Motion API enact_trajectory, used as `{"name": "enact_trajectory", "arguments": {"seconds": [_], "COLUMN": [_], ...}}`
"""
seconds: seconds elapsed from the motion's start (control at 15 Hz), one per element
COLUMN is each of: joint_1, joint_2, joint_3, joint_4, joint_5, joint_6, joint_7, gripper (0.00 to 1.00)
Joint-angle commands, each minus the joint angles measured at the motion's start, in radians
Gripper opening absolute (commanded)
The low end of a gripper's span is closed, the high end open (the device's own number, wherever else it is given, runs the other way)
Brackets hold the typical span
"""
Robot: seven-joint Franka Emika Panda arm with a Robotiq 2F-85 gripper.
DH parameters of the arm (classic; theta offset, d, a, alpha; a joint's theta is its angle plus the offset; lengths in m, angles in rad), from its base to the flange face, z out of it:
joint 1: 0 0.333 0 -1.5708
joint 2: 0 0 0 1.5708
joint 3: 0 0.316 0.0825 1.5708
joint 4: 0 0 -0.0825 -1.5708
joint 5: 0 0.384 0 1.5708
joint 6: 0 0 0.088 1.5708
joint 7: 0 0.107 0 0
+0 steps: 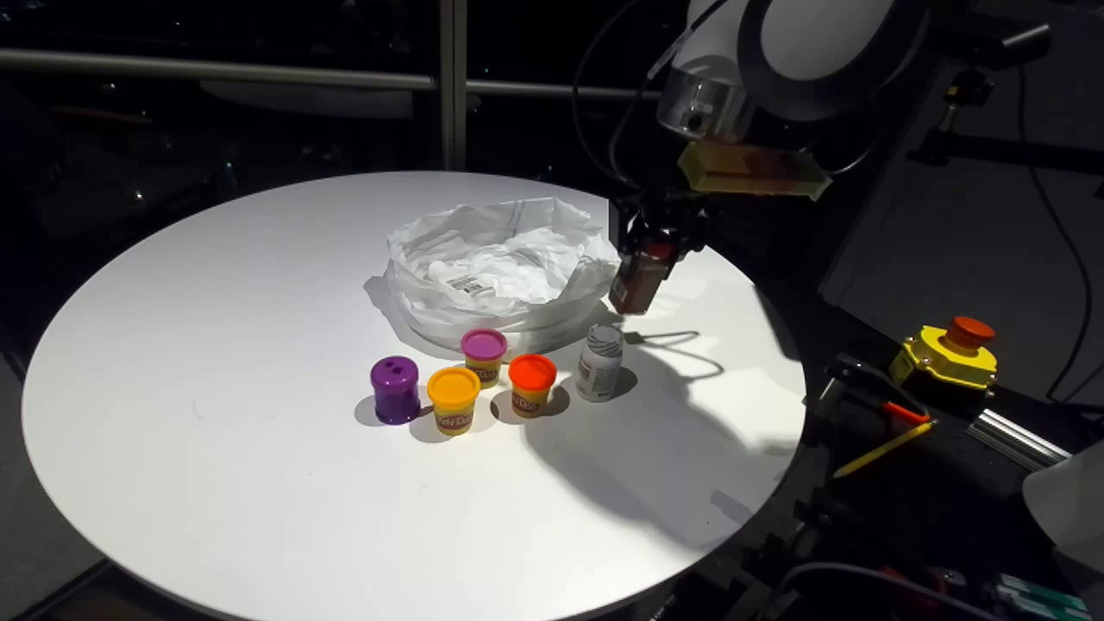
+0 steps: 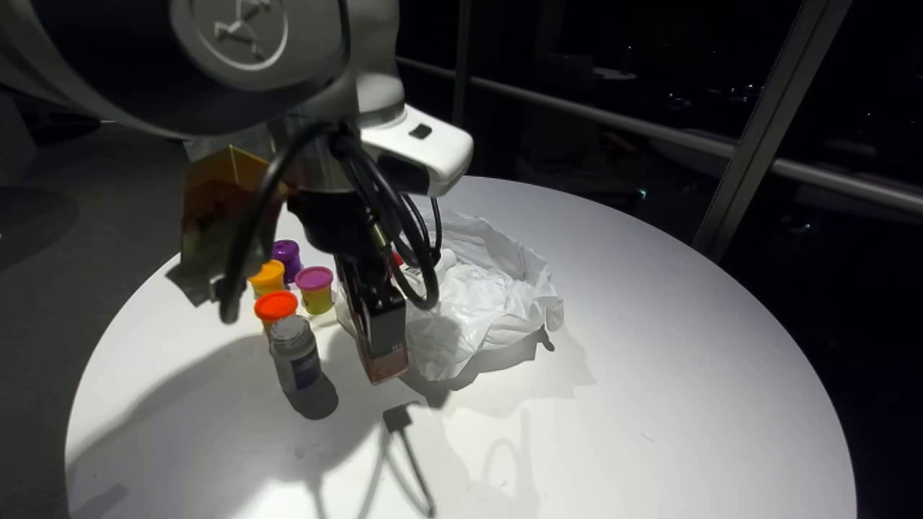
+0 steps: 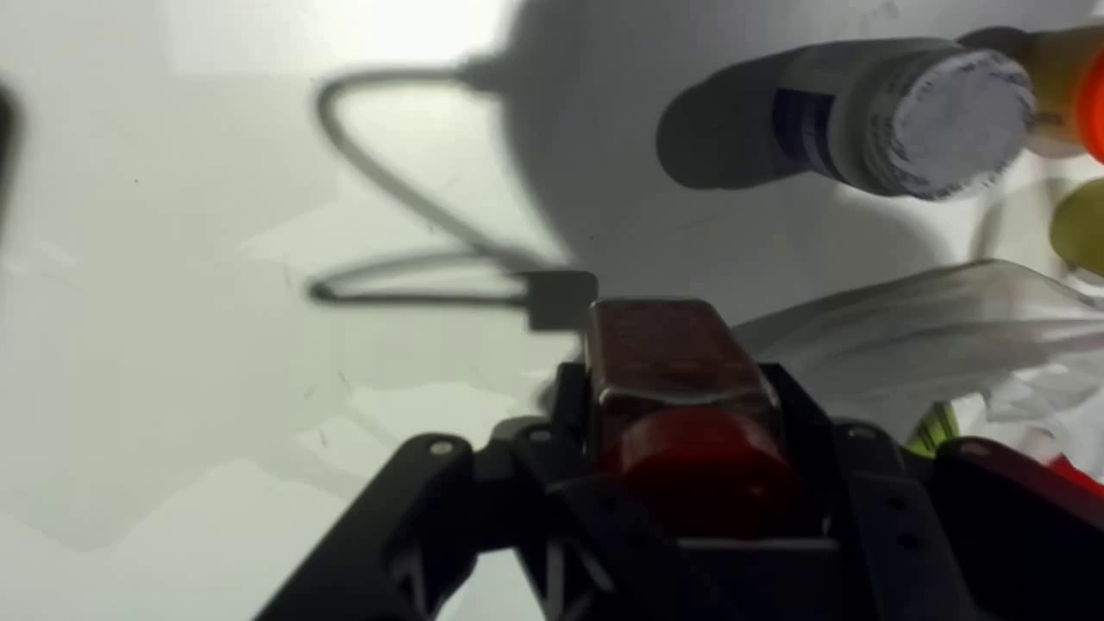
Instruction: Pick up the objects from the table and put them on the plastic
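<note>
Gripper (image 3: 675,379) clamps red-capped container (image 1: 636,289), jaws parted to its width, above table (image 1: 259,483) beside white plastic (image 1: 440,319), right-edge side in an exterior view. Plastic lies toward far edge there; white bottle (image 1: 599,373), red-lidded tub (image 1: 531,385), pink-lidded tub (image 1: 484,349), orange-lidded tub (image 1: 454,401) and purple canister (image 1: 397,398) stand between it and near edge.

In an exterior view, "Play-Doh" can be read on the red label (image 1: 454,421) of the amber-lidded tub (image 1: 454,398); the same name shows, less clearly, on the red-orange-lidded tub (image 1: 531,386) and, partly hidden, on the pink-lidded tub (image 1: 484,354). The white bottle (image 1: 599,366) carries print on its side and round its cap (image 3: 962,125), too blurred to read, as is a printed patch (image 1: 468,285) in the white plastic bag (image 1: 435,312). In an exterior view, the robot arm (image 2: 310,68) bears a ringed emblem (image 2: 240,30) of a jointed figure.
</note>
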Motion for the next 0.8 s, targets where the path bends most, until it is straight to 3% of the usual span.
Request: {"name": "enact_trajectory", "arguments": {"seconds": [0.0,0.27,0.4,0.73], "joint_1": [0.01,-0.023,-0.019,0.034], "joint_2": [-0.126,-0.041,0.051,0.326], "joint_3": [-0.009,0.043,0.065,0.029], "joint_4": [0.002,0.189,0.301,0.578], "joint_5": [-0.096,-0.202,-0.162,-0.17], "joint_6": [-0.004,-0.083,-0.104,-0.153], "joint_7": [0.156,0.267,0.238,0.239], "gripper": [0.26,0.26,0.26,0.26]}}
